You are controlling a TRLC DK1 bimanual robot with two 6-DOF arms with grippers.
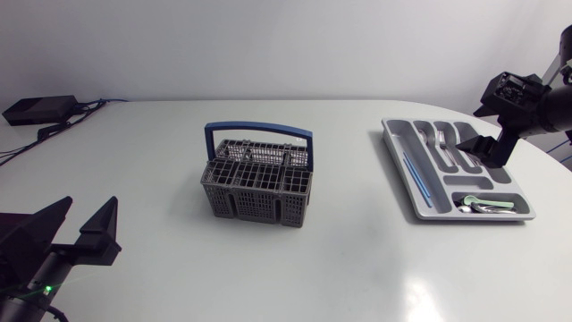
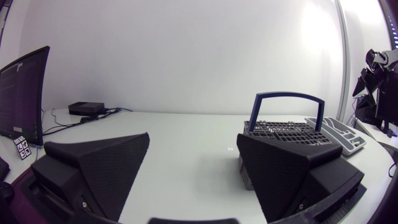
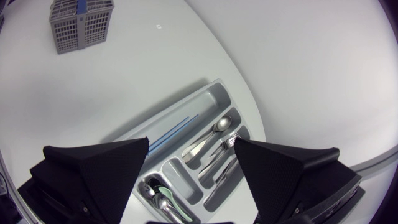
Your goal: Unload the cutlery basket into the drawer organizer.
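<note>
The grey cutlery basket (image 1: pixel 258 185) with a blue handle (image 1: pixel 259 131) stands mid-table; I see no cutlery inside it. It also shows ahead of my left gripper (image 2: pixel 194 140), past its right finger, as the basket (image 2: pixel 283 134). My left gripper (image 1: pixel 92 207) is open and empty near the front left corner. The grey drawer organizer (image 1: pixel 404 174) lies at the right, holding forks, spoons (image 3: pixel 208 134), blue sticks (image 1: pixel 416 174) and a pale green piece. My right gripper (image 1: pixel 490 146) hangs open above the organizer (image 3: pixel 214 93), nothing between its fingers (image 3: pixel 102 165).
A black box (image 1: pixel 40 109) with cables lies at the table's back left corner. The organizer sits close to the table's right edge. The white tabletop (image 1: pixel 357 259) spreads between basket and organizer.
</note>
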